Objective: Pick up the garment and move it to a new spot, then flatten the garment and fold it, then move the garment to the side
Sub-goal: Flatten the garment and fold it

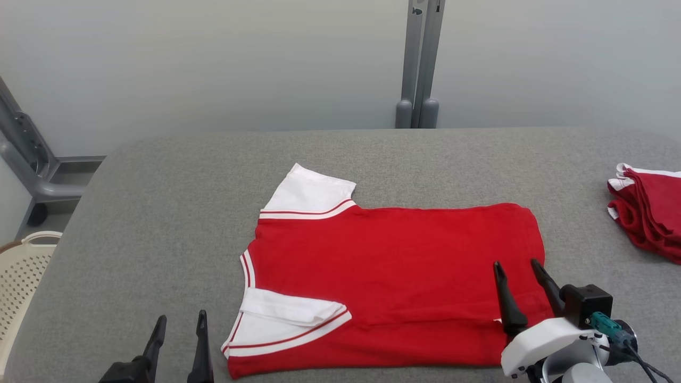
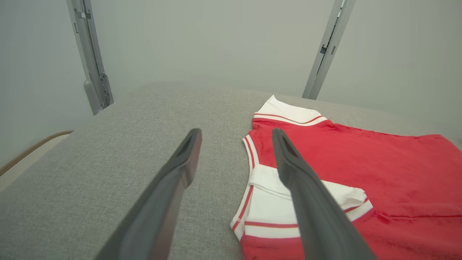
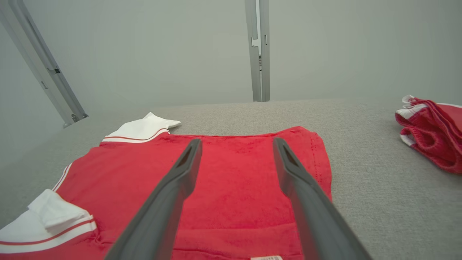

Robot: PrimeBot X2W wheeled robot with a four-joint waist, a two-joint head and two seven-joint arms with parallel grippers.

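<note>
Left tool (image 1: 181,318) and right tool (image 1: 516,263) are gaping empty, prongs tapered. Red garment (image 1: 393,266) is lying flat on fuzzy desk (image 1: 159,213).

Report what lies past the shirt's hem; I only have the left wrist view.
Observer: A stack of red garments with white trim sits at the right edge of the table, apart from the shirt.
Operator: Give me the right gripper.
Observer: The right gripper is open, its fingers reaching over the shirt's hem end with nothing between them.
Operator: Name what's off the table's left side.
Observer: A cream basket with a lattice wall stands there, below the tabletop.
</note>
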